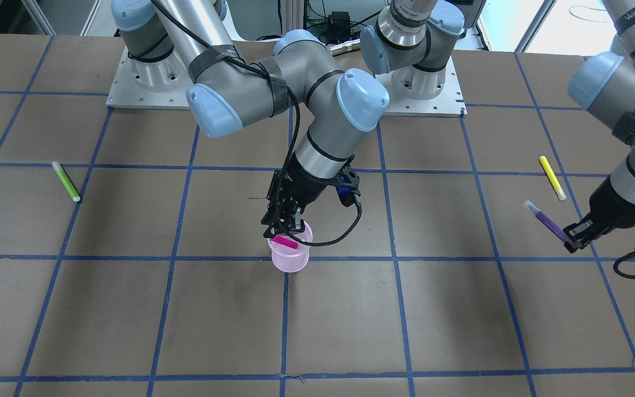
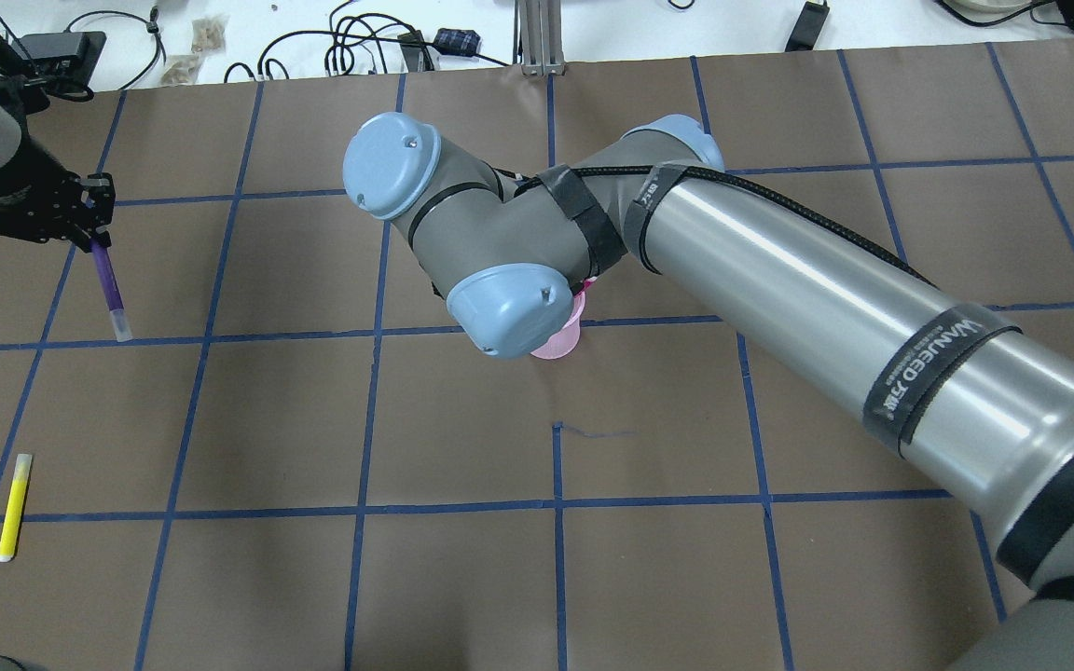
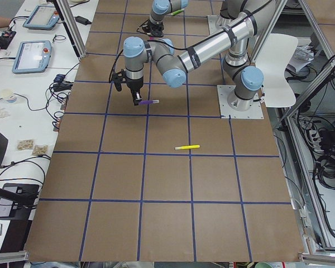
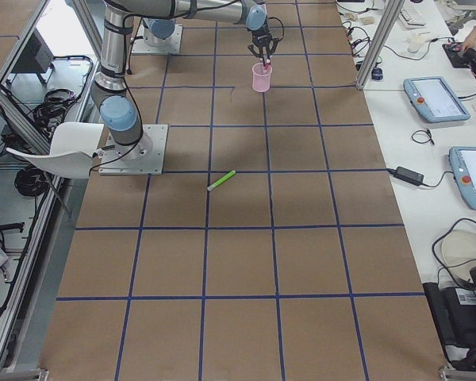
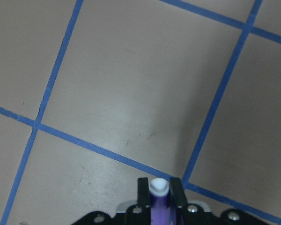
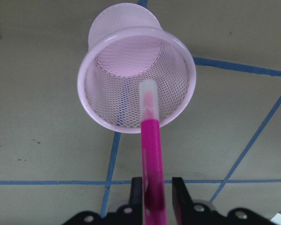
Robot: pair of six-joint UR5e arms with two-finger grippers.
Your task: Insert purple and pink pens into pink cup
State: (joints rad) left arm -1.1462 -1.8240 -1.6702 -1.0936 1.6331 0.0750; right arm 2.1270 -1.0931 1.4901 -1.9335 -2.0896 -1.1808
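Note:
The pink mesh cup (image 1: 291, 261) stands upright near the table's middle on a blue line. My right gripper (image 1: 290, 227) is just above its rim, opening to let go of the pink pen (image 1: 285, 241). In the right wrist view the pink pen (image 6: 151, 154) sticks out between the fingers (image 6: 136, 193), with its pale tip over the cup's open mouth (image 6: 122, 79). My left gripper (image 1: 574, 237) is off to the side, shut on the purple pen (image 1: 546, 221), held above the table. The left wrist view shows the purple pen (image 5: 159, 199) end-on between the jaws. Overhead, the right arm hides most of the cup (image 2: 560, 343).
A yellow pen (image 1: 552, 177) lies on the table near my left gripper. A green pen (image 1: 66, 181) lies on the far side, on the robot's right. The brown table carries a blue tape grid (image 1: 394, 258). The arm bases (image 1: 284, 88) stand at the back.

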